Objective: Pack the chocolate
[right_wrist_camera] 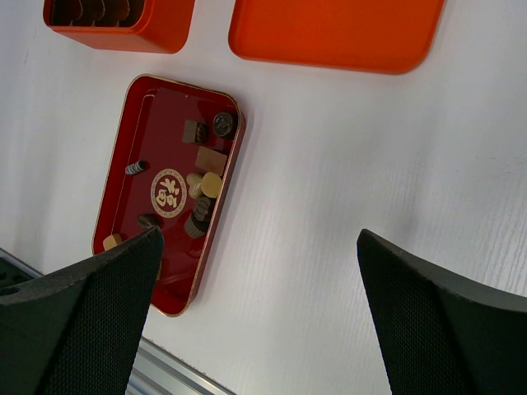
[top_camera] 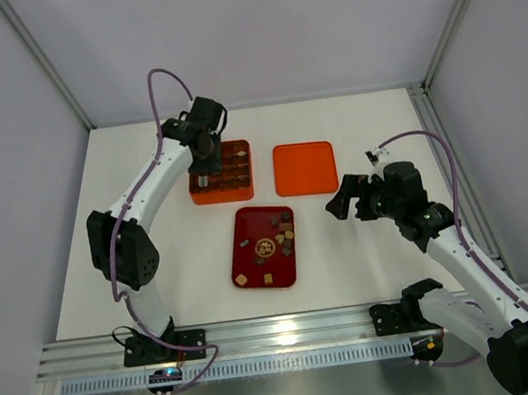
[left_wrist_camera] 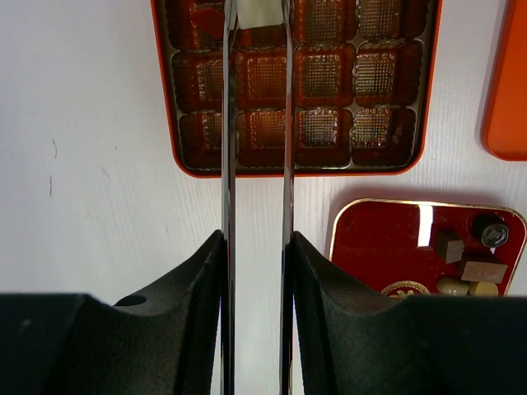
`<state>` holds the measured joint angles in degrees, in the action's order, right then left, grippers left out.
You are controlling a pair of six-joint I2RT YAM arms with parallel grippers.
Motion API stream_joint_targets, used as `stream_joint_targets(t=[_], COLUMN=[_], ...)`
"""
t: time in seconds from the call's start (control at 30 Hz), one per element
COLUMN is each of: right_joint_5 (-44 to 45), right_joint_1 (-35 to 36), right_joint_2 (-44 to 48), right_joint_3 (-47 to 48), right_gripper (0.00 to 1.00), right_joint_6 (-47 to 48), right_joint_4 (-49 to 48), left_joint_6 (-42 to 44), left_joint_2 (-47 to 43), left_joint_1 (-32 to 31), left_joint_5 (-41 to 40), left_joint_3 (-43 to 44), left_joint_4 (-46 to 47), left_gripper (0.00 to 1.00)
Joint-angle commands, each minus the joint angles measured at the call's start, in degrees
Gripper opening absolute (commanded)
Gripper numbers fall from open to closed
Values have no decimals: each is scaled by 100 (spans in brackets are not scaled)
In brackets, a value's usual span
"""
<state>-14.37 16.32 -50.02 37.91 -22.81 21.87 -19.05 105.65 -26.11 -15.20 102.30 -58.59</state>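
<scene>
**Cream piece between opening blades over the orange box, the rest waits in the red tray**

The left tool (top_camera: 203, 178) reaches down over the left side of the orange box (top_camera: 221, 198), and its two long thin blades are easing apart around a cream piece (left_wrist_camera: 259, 13) of chocolate at their tips. In the left wrist view the piece spans the gap between the blades and sits above a cell in the far rows of the grid. The blades run straight across the box's second column and hide strips of the cells beneath them. The cells that show have a ribbed brown liner.

The remaining chocolate (right_wrist_camera: 211, 159) lies in the red tray (right_wrist_camera: 165, 123) – dark, tan and cream bits, most of them gathered along one long side near a gold emblem, with a few scattered toward the near end. The tray sits on the white bench (top_camera: 348, 264) just in front of the box and apart from it.

An orange lid (top_camera: 305, 168) lies flat beside the box, on its right (the two do not touch).

The right tool (right_wrist_camera: 257, 239) hangs released, jaws spread wide and nothing between them, above bare bench to the right of the tray. Its dark pads fill the lower corners of its own camera's view – the left one covers the near end of the tray.
</scene>
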Motion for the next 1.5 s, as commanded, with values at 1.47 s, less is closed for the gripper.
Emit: stream_joint_targets(t=[1.47], right_joint_5=[110], right_joint_1=[30], right_joint_2=[194], right_joint_3=[-152], right_gripper=[100], right_joint_6=[-57], right_joint_4=[-174], left_joint_6=[-1285], left_joint_2=[-2918], left_joint_1=[-2662], left_joint_5=[342], left_joint_3=[-2372], left_joint_4=[-426], left_gripper=[38])
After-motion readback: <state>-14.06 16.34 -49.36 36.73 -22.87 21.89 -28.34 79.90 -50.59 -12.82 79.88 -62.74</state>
